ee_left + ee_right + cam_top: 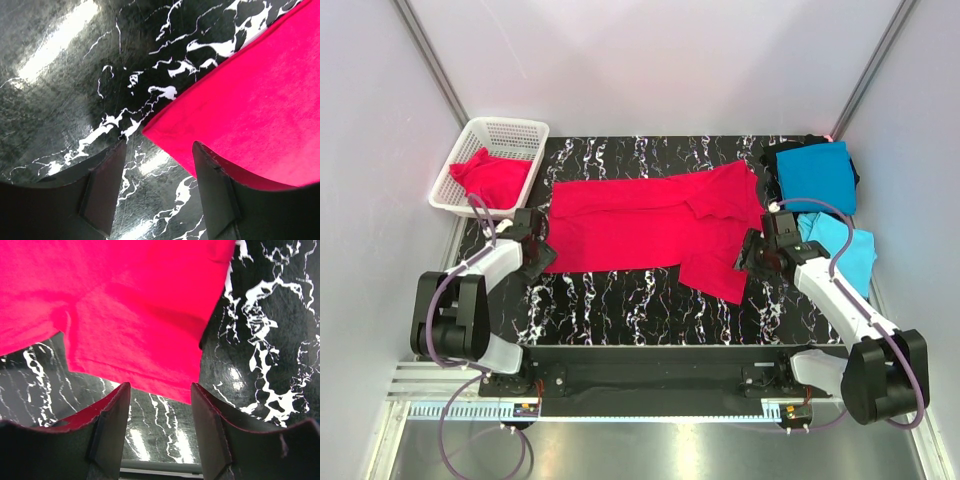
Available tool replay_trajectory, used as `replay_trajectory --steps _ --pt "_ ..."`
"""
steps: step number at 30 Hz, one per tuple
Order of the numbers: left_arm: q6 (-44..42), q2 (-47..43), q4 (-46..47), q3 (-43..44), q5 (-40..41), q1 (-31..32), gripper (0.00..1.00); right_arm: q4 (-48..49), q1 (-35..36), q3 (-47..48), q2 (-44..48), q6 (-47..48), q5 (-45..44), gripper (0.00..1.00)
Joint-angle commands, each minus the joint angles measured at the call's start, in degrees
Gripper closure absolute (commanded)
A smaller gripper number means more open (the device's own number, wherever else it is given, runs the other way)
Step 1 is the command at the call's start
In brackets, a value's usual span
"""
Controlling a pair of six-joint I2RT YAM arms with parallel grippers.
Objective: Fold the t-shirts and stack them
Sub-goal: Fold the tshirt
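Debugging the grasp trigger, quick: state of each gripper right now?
Left gripper: open, holding nothing; jaws at a corner of the red t-shirt.
Right gripper: open, holding nothing; jaws just short of the same shirt's edge.

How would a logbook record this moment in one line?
crimson-red cloth t-shirt: spread wide | left gripper: open at its corner | right gripper: open near its sleeve
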State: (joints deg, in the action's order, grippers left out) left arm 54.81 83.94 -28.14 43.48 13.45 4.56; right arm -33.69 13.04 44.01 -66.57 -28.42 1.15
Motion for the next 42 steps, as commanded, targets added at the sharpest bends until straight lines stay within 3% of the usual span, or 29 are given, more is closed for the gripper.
replay_trajectory --steps 1,4,8,16,19,24,34,38,42 --pt "-0.8 -0.2 4.1 -0.8 -1.7 -1.0 0.39 1.9 0.2 -0.9 -0.2 -0.3 0.6 0.42" --pt "-1.6 1.3 5.5 -0.9 -2.8 -1.6 0.46 1.6 0.2 -1.6 -0.1 -1.5 1.0 0.43" --pt "-2.6 4.1 7.7 -0.4 -5.2 -1.7 0.65 1.7 0.2 -2.8 0.0 -4.8 0.7 0.44" --pt "-2.6 2.7 7.4 -2.1 -6.5 -1.7 0.90 4.2 1.8 -5.4 -0.6 -7.1 -2.1 0.42" --pt "-2.6 1.0 5.4 -1.9 -6.2 -1.7 0.91 4.6 3.0 -5.7 -1.3 -7.5 -2.8 0.41" --pt "-3.6 -2.8 1.6 -1.2 -4.5 -1.7 0.78 4.9 5.2 -6.0 -2.3 -8.7 -3.9 0.39" --pt "-4.3 -7.9 -2.4 -0.6 -1.6 -1.7 0.71 5.7 6.2 -6.1 -3.6 -9.0 -4.6 0.38" --pt "-4.4 -7.2 -2.3 -0.8 -1.4 -1.7 0.73 5.7 6.2 -6.3 -3.4 -9.0 -5.1 0.38" --pt "-4.4 -5.9 -1.9 -0.6 -1.4 -1.7 0.86 5.7 6.4 -6.7 -3.3 -9.5 -5.5 0.38"
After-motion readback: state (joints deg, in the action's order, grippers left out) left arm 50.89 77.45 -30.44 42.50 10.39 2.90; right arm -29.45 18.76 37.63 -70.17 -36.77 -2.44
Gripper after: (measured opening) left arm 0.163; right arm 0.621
